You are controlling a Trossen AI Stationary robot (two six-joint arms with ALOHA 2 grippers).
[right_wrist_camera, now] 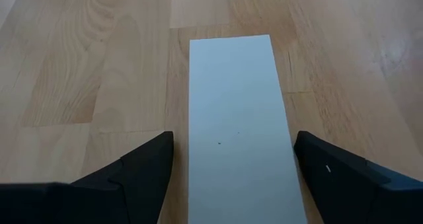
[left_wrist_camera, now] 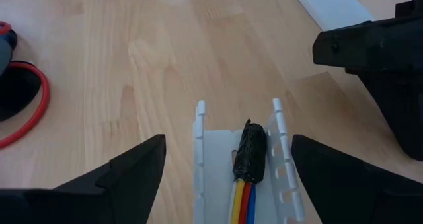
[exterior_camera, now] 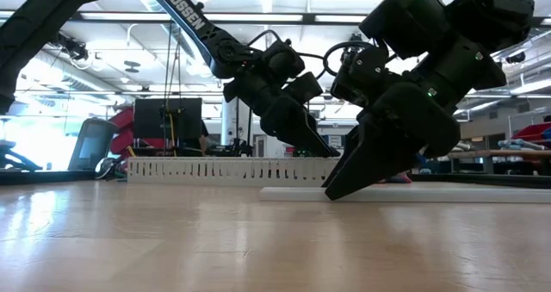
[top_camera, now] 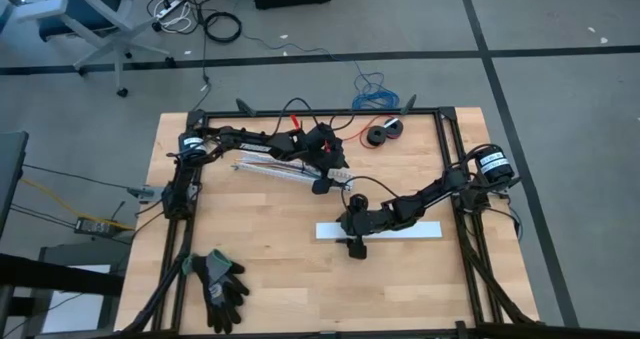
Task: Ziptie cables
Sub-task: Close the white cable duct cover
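Near worktop centre, the right end effector sits tip-down over the left end of a flat white strip, fingers spread wide, one on each side of the strip, nothing held. Just behind it, the left end effector hangs over the right end of a white slotted duct, fingers also wide apart and empty. The cables lie inside the duct channel, dark taped end just short of the duct's open end, with yellow, red and blue wires showing behind it. The two end effectors are close together, so little room between them; the right arm's dark body crowds the duct mouth. Open wood in front and to the front left, apart from black gloves near the front-left corner. Red wire on a black spool and a thin blue coil lie at the back edge, well apart from the duct. Black frame rails border the worktop sides.
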